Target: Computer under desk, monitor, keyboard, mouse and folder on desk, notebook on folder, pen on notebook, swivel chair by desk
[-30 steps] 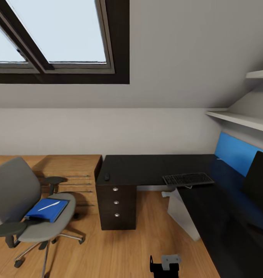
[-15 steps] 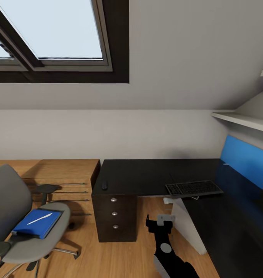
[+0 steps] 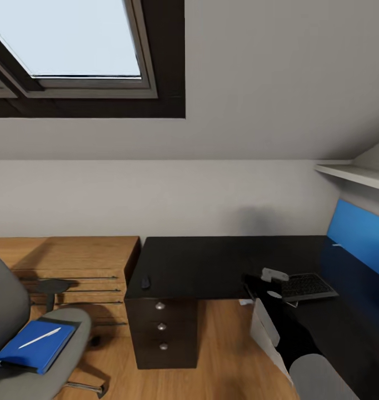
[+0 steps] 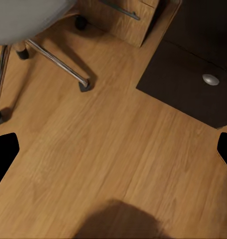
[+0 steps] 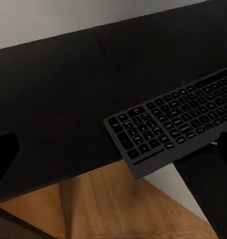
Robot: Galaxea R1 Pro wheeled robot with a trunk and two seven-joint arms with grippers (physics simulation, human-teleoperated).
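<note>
Head view, left to right, placed against the desk (image 3: 212,261). One swivel chair (image 3: 23,333) stands on the wood floor (image 3: 223,344) left of the desk, apart from it. On its seat lies one blue folder (image 3: 36,347), with one white pen (image 3: 39,338) resting on top. One light wooden drawer cabinet (image 3: 73,266) abuts the desk's left end. One black mouse (image 3: 145,282) sits near the desk's front-left edge, above a column of three drawers with silver knobs (image 3: 161,326). Bare desktop stretches from the mouse to the right gripper (image 3: 273,278). One keyboard (image 3: 306,286) overhangs the inner corner edge of the desk; the gripper sits at its left end. One pale computer (image 3: 264,330) stands under that corner.

In the right wrist view, the keyboard (image 5: 178,122) lies between the spread fingers, ungrasped. In the left wrist view, the left gripper's fingers (image 4: 3,154) are spread over bare floor beside the chair base (image 4: 53,59).
</note>
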